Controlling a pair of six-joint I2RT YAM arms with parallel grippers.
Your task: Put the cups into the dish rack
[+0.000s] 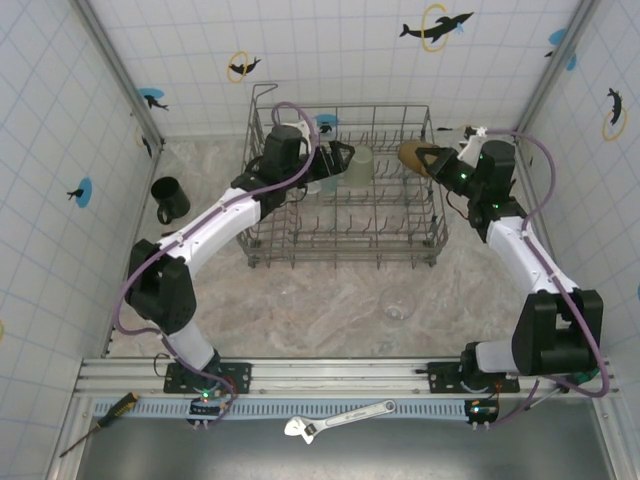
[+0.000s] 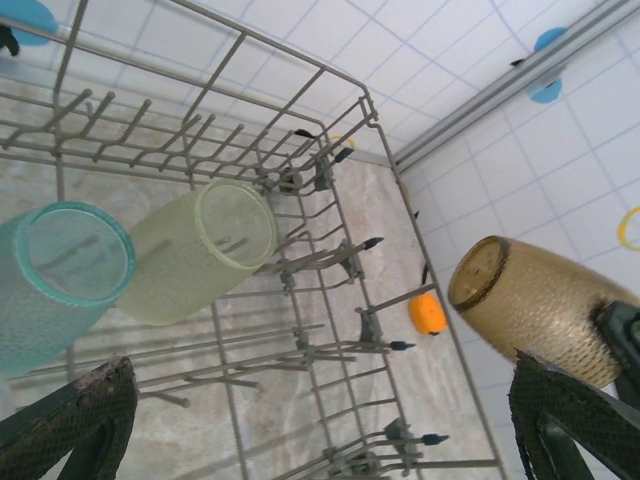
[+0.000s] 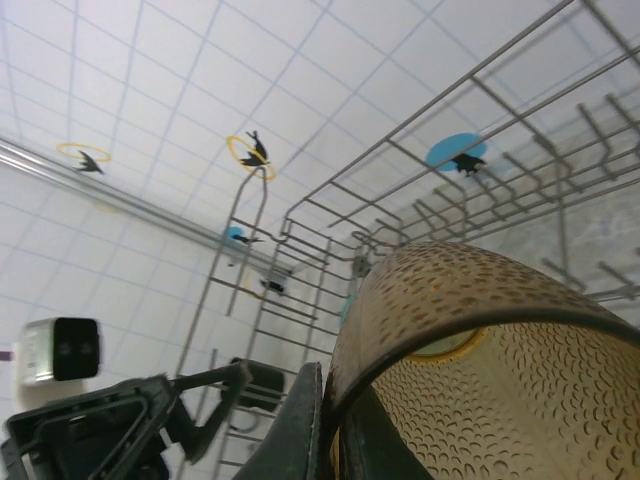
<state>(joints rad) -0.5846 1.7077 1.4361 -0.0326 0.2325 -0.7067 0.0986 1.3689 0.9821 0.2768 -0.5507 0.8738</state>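
My right gripper [image 1: 433, 160] is pinched tight on the rim wall of the amber tumbler [image 1: 413, 155], holding it sideways just at the dish rack's [image 1: 340, 262] right rim. It looks light, rigid and dimpled, so I judge the wall pinch sound, though it could pivot. My left gripper [image 2: 320, 400] hangs spread wide and empty over the rack's rear.

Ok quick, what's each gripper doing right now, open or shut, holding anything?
Left gripper: open, empty, over the rack.
Right gripper: shut on the amber cup.
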